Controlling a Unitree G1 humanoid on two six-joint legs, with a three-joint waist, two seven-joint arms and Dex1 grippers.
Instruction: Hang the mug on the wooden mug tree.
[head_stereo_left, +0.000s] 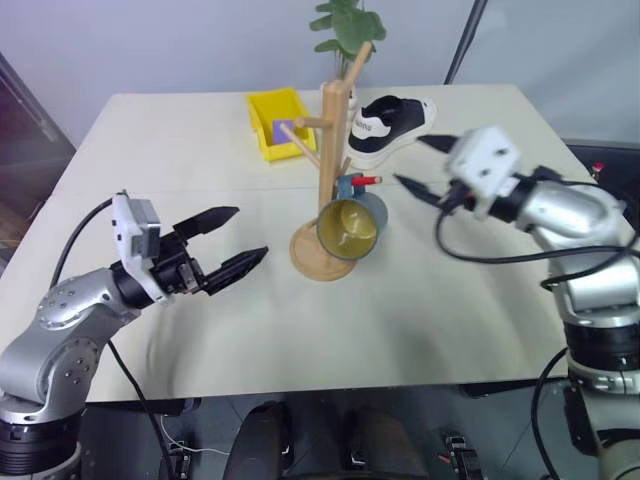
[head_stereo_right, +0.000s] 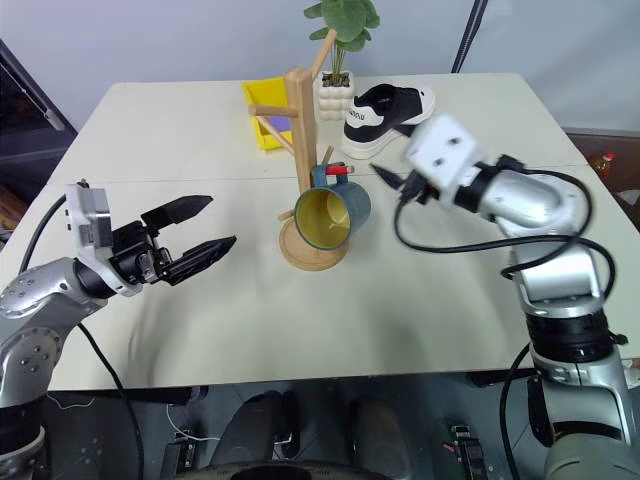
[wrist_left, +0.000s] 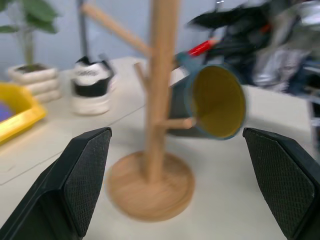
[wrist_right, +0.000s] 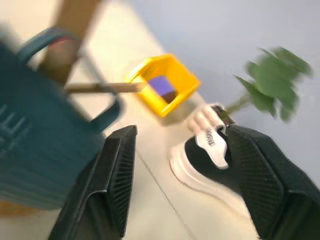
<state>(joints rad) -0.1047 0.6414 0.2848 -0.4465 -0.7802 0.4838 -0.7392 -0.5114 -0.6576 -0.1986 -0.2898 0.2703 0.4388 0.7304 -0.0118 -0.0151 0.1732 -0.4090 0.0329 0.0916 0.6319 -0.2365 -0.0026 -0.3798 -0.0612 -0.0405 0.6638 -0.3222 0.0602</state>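
Observation:
The wooden mug tree (head_stereo_left: 333, 150) stands mid-table on its round base. The mug (head_stereo_left: 350, 225), teal with a yellow inside, hangs tilted on the tree's right side with its mouth turned toward me. In the right wrist view a peg passes through the handle (wrist_right: 107, 107). My right gripper (head_stereo_left: 412, 163) is open and empty, just right of the mug and clear of it. My left gripper (head_stereo_left: 250, 232) is open and empty too, left of the tree's base; its fingers (wrist_left: 85, 175) frame the tree (wrist_left: 160, 90) and mug (wrist_left: 215, 102).
A yellow bin (head_stereo_left: 275, 120), a black-and-white shoe (head_stereo_left: 390, 125) and a potted plant (head_stereo_left: 345, 25) sit behind the tree. A red-marked peg of the tree shows through the mug's handle. The table's front edge (head_stereo_left: 300, 385) runs below both arms.

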